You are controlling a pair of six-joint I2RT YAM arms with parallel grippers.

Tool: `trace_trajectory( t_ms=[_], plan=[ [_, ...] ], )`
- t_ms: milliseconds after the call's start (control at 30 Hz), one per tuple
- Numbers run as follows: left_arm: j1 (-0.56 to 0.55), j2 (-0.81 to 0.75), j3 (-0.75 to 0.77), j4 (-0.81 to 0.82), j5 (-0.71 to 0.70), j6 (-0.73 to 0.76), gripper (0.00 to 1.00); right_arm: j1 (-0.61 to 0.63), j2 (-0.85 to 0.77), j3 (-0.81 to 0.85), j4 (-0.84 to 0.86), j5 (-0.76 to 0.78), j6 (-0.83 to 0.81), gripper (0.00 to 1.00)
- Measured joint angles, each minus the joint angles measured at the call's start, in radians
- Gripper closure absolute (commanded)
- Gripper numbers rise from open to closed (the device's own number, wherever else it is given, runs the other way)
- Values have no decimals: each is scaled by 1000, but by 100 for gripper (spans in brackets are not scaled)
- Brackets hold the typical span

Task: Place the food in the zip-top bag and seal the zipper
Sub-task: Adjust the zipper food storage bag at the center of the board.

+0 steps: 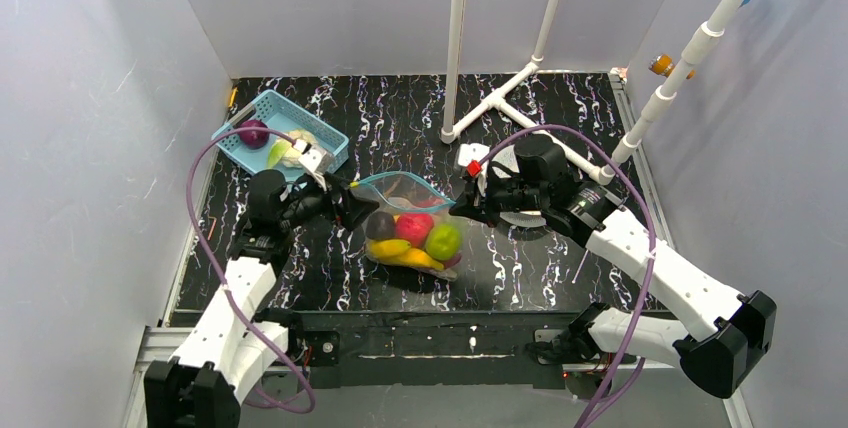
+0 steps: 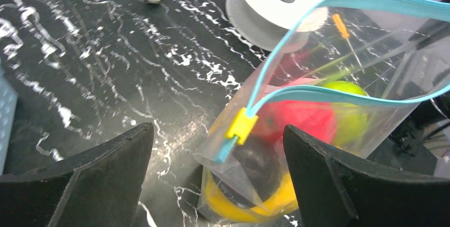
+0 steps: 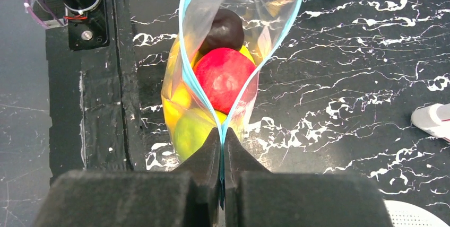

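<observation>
R hand [image 3: 223,141] pinches zipper [image 2: 318,90] end, L hand [image 2: 217,137] wide just by yellow slider [image 2: 241,125], food [image 3: 223,76] inside zip-top bag [image 1: 405,193] on desk [image 1: 400,113]: sealing step, next prob needs L to clamp zipper end by slider & R to let go & move over to slider.

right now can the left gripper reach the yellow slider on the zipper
Probably yes: the left gripper is open, and the yellow slider sits right ahead of it with nothing between.
</observation>
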Motion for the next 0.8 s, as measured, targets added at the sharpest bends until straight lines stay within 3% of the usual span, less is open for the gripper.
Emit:
trace_trajectory(
  t_ms=[100,200,300,333,400,600,667,800],
  plan=[
    [3,66,-21,122,92,-13,26,-3,2,0,-2,-7,0,98],
    [3,105,-30,204,184,-31,63,-7,2,0,-2,-3,4,83],
    [3,95,-45,270,235,-46,79,-13,-5,-8,2,16,23,72],
    [3,84,-52,280,243,-50,86,-13,-7,-9,2,23,30,62],
    [3,55,-61,280,252,-47,98,-17,-15,-10,6,55,56,52],
    [3,-26,-69,270,255,-41,100,-18,-76,-10,17,220,190,23],
    [2,-38,-70,277,259,-55,100,-19,-113,-10,25,232,244,3],
    [-9,-38,-70,274,271,-71,100,-19,-176,-9,108,151,338,2]
  ],
)
